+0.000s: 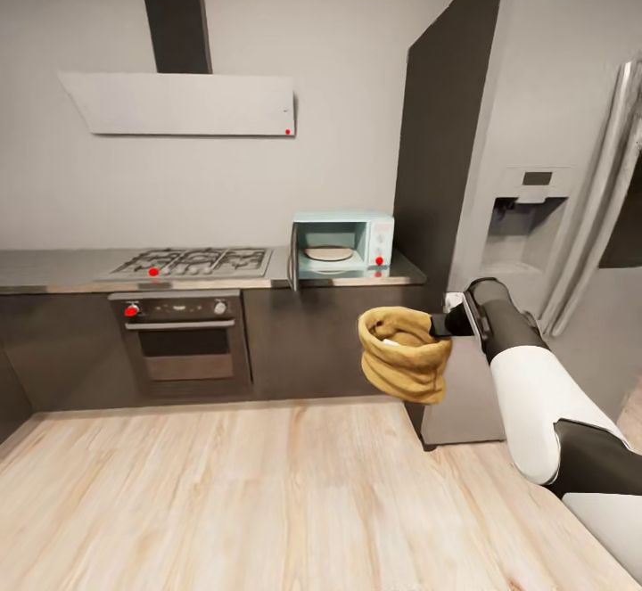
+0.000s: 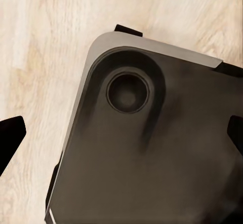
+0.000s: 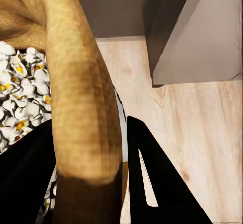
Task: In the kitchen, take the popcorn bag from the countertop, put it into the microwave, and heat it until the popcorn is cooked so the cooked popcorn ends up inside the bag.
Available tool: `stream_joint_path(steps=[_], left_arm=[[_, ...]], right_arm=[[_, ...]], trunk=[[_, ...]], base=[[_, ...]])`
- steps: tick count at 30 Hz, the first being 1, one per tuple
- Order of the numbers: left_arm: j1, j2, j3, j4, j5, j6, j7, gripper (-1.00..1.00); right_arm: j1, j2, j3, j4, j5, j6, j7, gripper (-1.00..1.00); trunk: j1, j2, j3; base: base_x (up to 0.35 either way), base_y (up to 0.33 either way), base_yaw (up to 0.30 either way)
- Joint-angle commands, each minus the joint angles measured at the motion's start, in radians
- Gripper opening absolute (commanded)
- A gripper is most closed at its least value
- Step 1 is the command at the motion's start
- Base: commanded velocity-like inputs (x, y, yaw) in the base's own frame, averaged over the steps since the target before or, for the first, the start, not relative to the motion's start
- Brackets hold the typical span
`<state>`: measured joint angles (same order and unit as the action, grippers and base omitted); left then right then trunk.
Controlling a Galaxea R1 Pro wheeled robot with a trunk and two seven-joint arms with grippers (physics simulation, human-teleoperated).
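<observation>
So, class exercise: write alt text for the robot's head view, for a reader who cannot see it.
The right gripper holds a mustard-tan popcorn bag by its rim above a light wood floor. Beyond it, a pale blue microwave stands with its door open on the grey countertop, beside a gas hob with a black oven under it.

The right arm (image 1: pixel 535 395) has glossy white shells, dark grey joint segments and a black end effector (image 1: pixel 443 324).
</observation>
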<state>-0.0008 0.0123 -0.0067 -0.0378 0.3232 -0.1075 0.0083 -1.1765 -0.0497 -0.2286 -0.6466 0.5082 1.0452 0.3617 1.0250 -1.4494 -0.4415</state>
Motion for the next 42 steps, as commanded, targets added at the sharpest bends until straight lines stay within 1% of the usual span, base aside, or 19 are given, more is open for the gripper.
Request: stream_joint_path(steps=[1, 12, 15, 29, 31, 32, 34, 37, 42], left_arm=[[0.000, 0.000, -0.001, -0.001, 0.004, -0.002, 0.001, 1.00], [0.000, 0.003, 0.002, 0.001, 0.011, 0.004, 0.002, 1.00], [0.000, 0.003, 0.003, 0.001, 0.015, 0.006, 0.002, 1.00], [0.000, 0.003, 0.002, 0.001, 0.015, 0.005, 0.002, 1.00], [0.000, 0.003, 0.002, 0.001, 0.014, 0.005, 0.002, 1.00], [0.000, 0.003, 0.002, 0.001, 0.014, 0.005, 0.002, 1.00], [0.000, 0.002, 0.002, 0.001, 0.014, 0.005, 0.002, 1.00], [0.000, 0.002, 0.002, 0.001, 0.014, 0.005, 0.002, 1.00], [0.000, 0.003, 0.001, 0.001, 0.008, 0.003, 0.002, 1.00]], right_arm=[[0.000, 0.001, -0.003, -0.001, 0.010, 0.002, 0.009, -1.00], [-0.001, 0.001, -0.003, -0.005, 0.008, 0.002, 0.011, -1.00], [0.000, 0.001, -0.002, -0.013, 0.006, 0.002, 0.021, -1.00], [-0.001, 0.001, -0.002, -0.016, 0.006, 0.002, 0.037, -1.00], [0.000, 0.001, -0.001, -0.050, 0.006, 0.002, 0.037, -1.00], [0.000, 0.008, 0.001, -0.118, 0.006, 0.002, 0.036, -1.00], [0.000, 0.016, 0.000, -0.125, 0.006, 0.002, 0.049, -1.00], [0.000, 0.024, 0.003, -0.128, 0.006, 0.002, 0.088, -1.00], [0.000, 0.027, 0.005, -0.167, 0.007, 0.002, 0.101, -1.00]], trunk=[[0.000, -0.001, -0.001], [0.000, -0.001, -0.001], [0.000, -0.001, -0.001], [0.000, -0.001, -0.001], [0.000, -0.001, -0.001], [0.000, -0.001, -0.001], [0.000, -0.001, -0.001], [0.000, -0.001, -0.001], [0.000, -0.001, -0.001]], base=[[0.067, -0.063, -0.242], [0.178, -0.205, -0.028], [0.239, -0.200, 0.000], [0.242, -0.198, 0.000], [0.242, -0.198, 0.000], [0.242, -0.198, 0.000], [0.242, -0.198, 0.000], [0.242, -0.198, 0.000], [0.190, -0.131, 0.000]])
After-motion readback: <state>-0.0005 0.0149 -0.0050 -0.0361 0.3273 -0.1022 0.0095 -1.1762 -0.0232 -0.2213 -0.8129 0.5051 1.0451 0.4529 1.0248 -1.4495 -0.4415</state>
